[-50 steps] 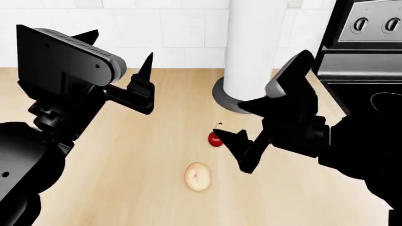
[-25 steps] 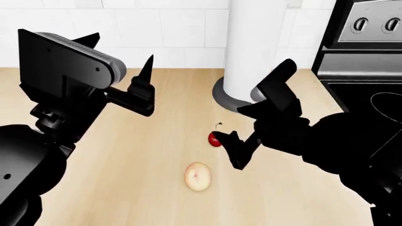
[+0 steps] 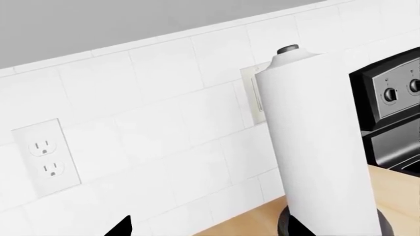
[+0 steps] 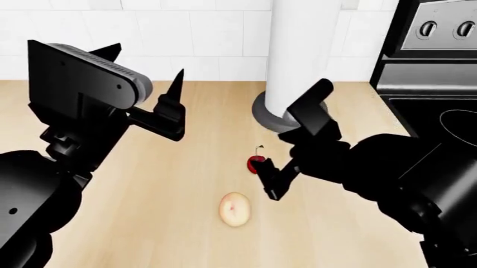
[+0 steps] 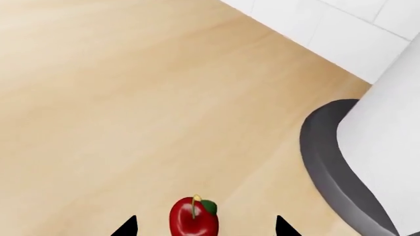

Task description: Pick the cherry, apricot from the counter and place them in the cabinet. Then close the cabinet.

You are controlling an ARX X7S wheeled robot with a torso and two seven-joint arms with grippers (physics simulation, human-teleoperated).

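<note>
Nearest in the head view, the small pale beige-orange oval apricot [image 4: 234, 209] is seen lying free on the broad light-beige wood-grain counter [image 4: 149, 223], apart from everything else. Just beyond it the tiny glossy red cherry [image 4: 256, 163] with its thin stem is found on the same counter, and the black right gripper [image 4: 270, 177] is held right beside it, jaws spread and nothing gripped. In the right wrist view the cherry [image 5: 194, 219] is framed between the two dark fingertips [image 5: 126, 227], so the grasp appears well lined up; the step in hand is judged to be the pick of the cherry. It is best done by a short descent with the jaws kept level, then a gentle closure on the round body, not the stem, since so smooth a fruit could be squeezed out sideways. The black left gripper [image 4: 142, 89] is carried high, open and empty. Open counter is available on the robot's left; farther back, room is limited by the white paper-towel roll on its grey base [image 4: 298, 61], the black stove [image 4: 428, 78] and the white tiled wall [image 3: 164, 123].
</note>
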